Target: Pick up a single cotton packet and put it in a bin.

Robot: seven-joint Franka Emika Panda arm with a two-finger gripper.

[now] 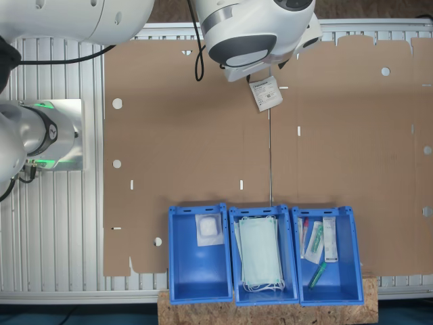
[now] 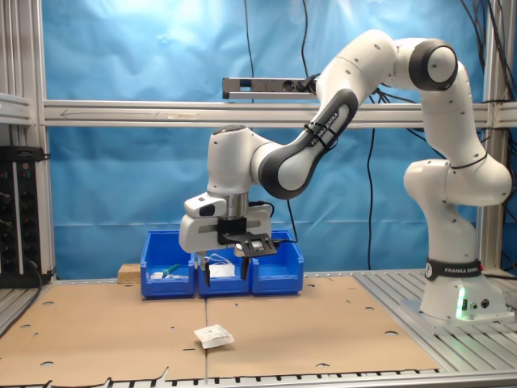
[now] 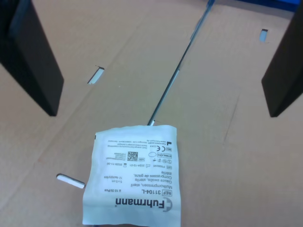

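Note:
The cotton packet (image 3: 132,187), flat and white with dark print, lies on the brown cardboard table cover, across the seam between two sheets. In the first exterior view the cotton packet (image 1: 266,93) shows just below the arm's wrist, and in the second exterior view the cotton packet (image 2: 214,335) lies near the table's front edge. My gripper (image 2: 224,267) hangs well above it, open, with nothing between its dark fingers (image 3: 33,61). In the wrist view the gripper (image 3: 163,112) frames bare cardboard just beyond the packet.
Three blue bins stand in a row at the cardboard's far side from the packet. One bin (image 1: 183,271) holds a plain white pad, the middle bin (image 1: 233,233) holds pale green masks, and the third bin (image 1: 348,271) holds mixed small items. The arm's base (image 2: 452,299) stands on the metal table.

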